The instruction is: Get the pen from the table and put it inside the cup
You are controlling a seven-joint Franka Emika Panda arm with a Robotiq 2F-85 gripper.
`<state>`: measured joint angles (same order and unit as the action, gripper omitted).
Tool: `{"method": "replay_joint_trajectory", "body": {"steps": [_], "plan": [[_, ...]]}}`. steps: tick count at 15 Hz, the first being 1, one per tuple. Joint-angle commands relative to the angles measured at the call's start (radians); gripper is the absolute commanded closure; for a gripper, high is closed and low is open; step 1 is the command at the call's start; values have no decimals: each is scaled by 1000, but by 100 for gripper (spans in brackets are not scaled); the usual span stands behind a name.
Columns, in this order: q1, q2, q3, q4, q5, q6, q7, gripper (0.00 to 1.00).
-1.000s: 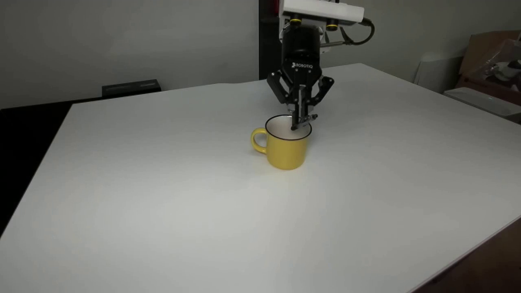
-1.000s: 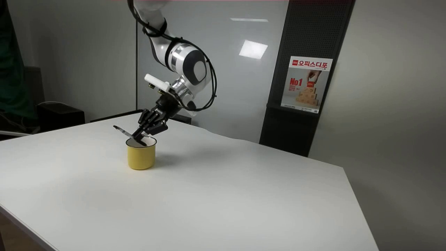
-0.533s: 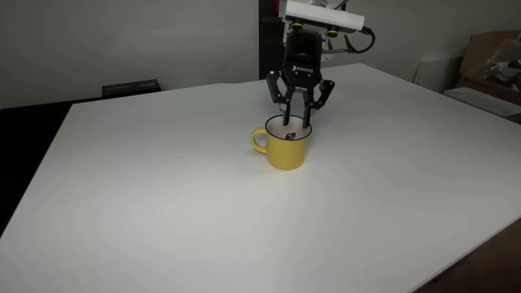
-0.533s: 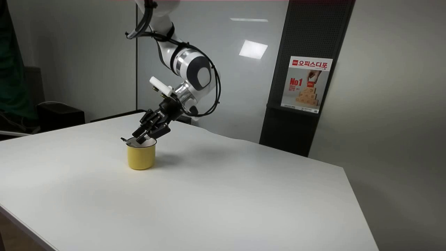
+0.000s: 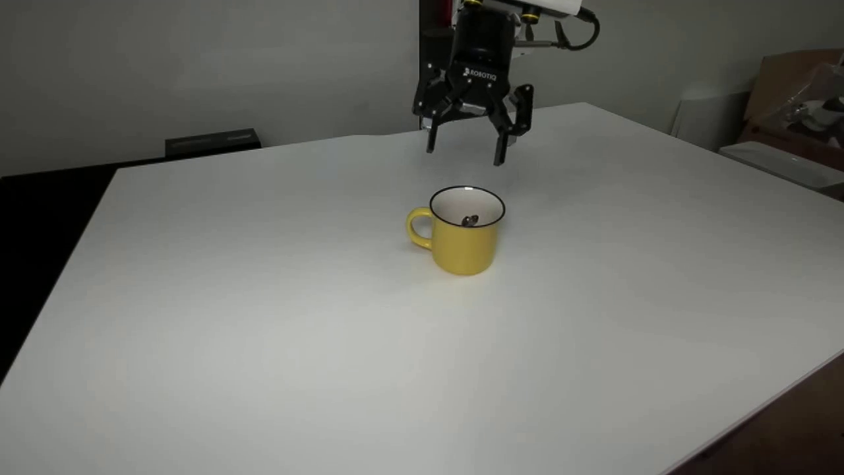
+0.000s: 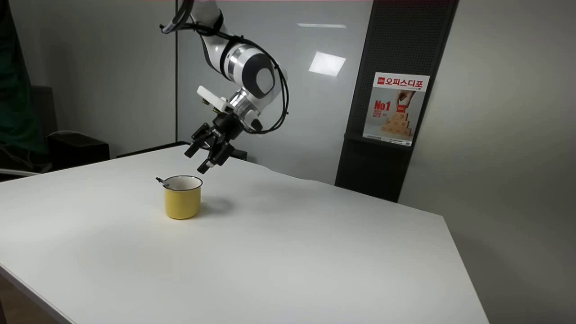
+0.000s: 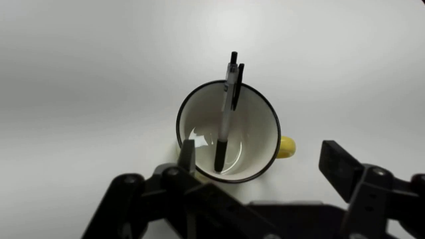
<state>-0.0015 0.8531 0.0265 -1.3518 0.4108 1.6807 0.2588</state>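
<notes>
The pen (image 7: 221, 154) leans inside the yellow cup (image 7: 260, 132). Its dark grip end rests low in the white inside, and its clicker end with the clip pokes out past the dark rim in the wrist view. In the exterior views only the pen's upper end (image 6: 160, 181) shows at the rim of the cup (image 5: 463, 251). The cup stands upright on the white table (image 5: 264, 343). My gripper (image 5: 465, 158) hangs above and behind the cup, apart from it. Its fingers are spread wide with nothing between them, as the wrist view also shows.
A dark box (image 5: 212, 142) sits beyond the table's back edge. Off the table's right side are a cardboard box (image 5: 768, 86) and a white panel (image 5: 781, 163). A dark column with a poster (image 6: 396, 109) stands behind the table in an exterior view.
A second ago the gripper was shut on the pen at the cup's mouth. It has let go, opened wide and risen back from the cup. The pen has dropped lower into the cup.
</notes>
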Motion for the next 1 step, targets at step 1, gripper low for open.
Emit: {"method": "replay_joint_trajectory", "body": {"steps": [1], "plan": [[48, -148, -32, -90, -95, 101, 17, 0]]}}
